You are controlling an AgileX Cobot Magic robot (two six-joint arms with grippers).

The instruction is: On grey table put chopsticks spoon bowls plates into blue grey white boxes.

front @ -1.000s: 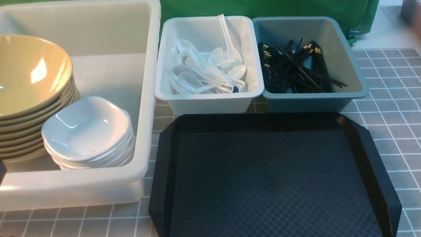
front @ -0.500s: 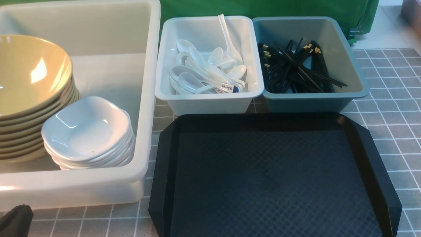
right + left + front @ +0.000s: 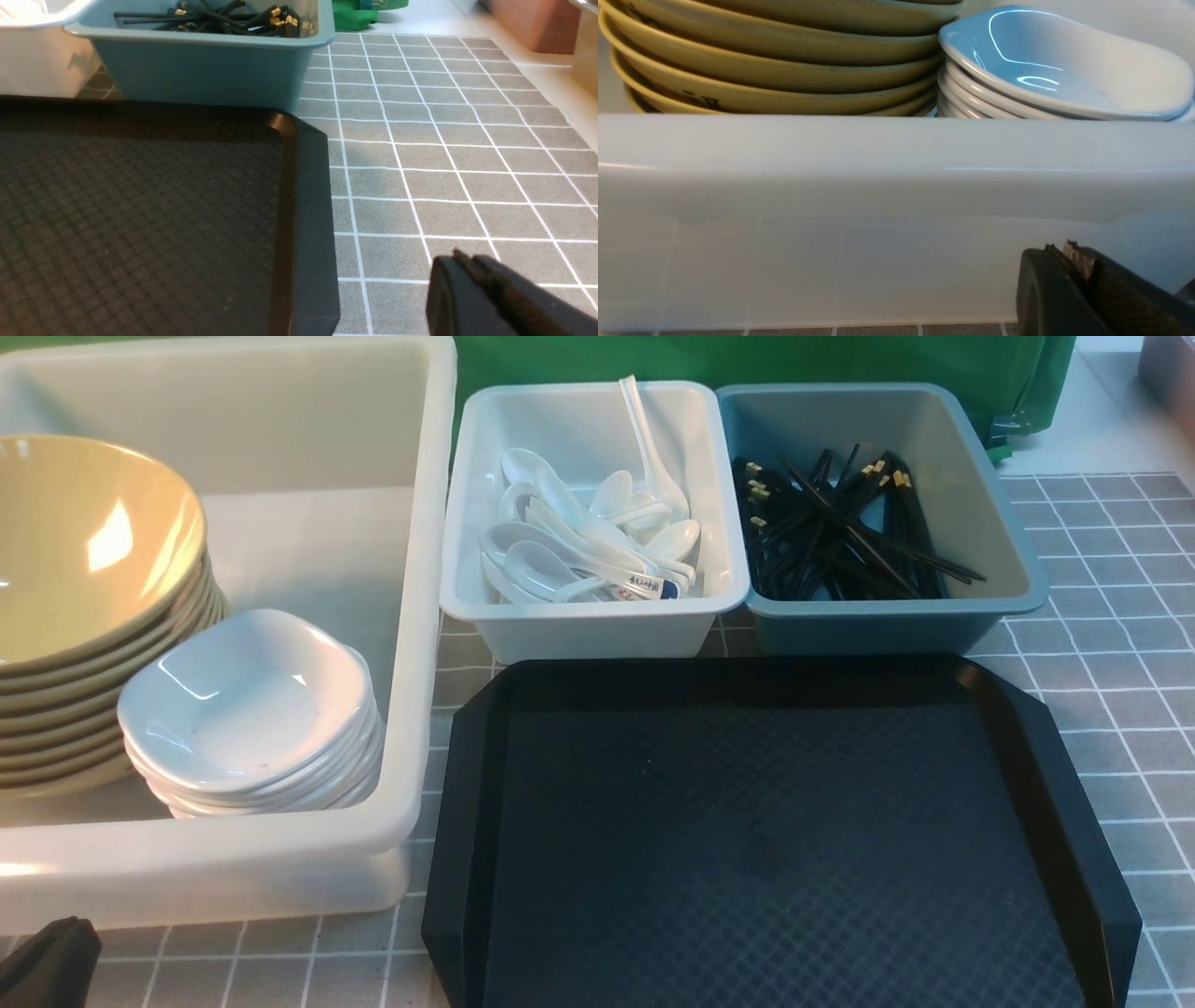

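Basically, our left gripper [image 3: 1066, 254] closed, nothing held, slightly further into front view, right gripper [image 3: 460, 261] narrow, empty, bowls [image 3: 93, 551] and plates [image 3: 247, 700] unmoved.

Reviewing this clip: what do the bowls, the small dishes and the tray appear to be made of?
Bowls: probably glazed ceramic or melamine, glossy tan-yellow; sharp highlights show the gloss but leave the material open.
Small dishes: likely glazed ceramic, glossy white, with crisp reflections.
Tray: likely molded plastic, dark and low-sheen, with a textured base.
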